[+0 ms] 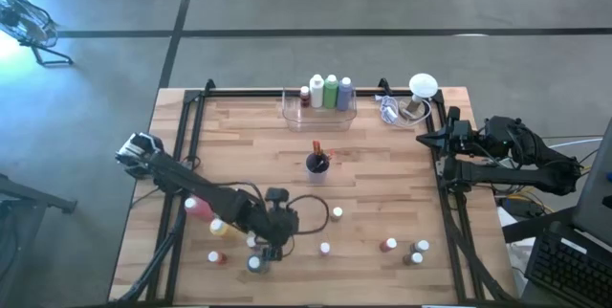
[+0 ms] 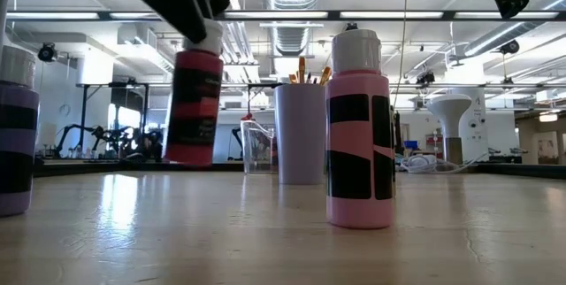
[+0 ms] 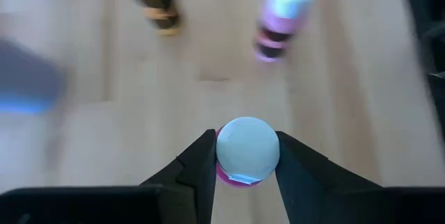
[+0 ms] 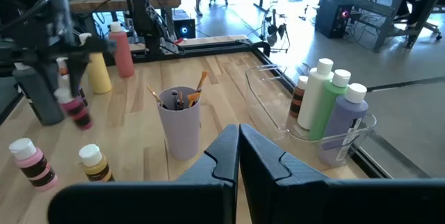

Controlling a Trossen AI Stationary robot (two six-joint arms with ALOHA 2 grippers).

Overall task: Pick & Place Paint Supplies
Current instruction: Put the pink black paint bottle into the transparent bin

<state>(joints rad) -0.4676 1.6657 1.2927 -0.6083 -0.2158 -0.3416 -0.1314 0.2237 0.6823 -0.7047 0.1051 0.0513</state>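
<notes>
Pick step: left gripper (image 3: pixel 245 165) clamped on small pink-bodied bottle (image 3: pixel 247 151), near edge. Next: carry to far clear tray (image 1: pixel 318 113). Right gripper (image 4: pixel 238 147) closed, empty, parked right.

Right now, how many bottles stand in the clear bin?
4, in a row in the clear bin: small brown bottle, white bottle, green bottle, purple bottle. None seems hidden.

Dark jointed arms, wedge-shaped black fingers (image 3: pixel 198 172).
</notes>
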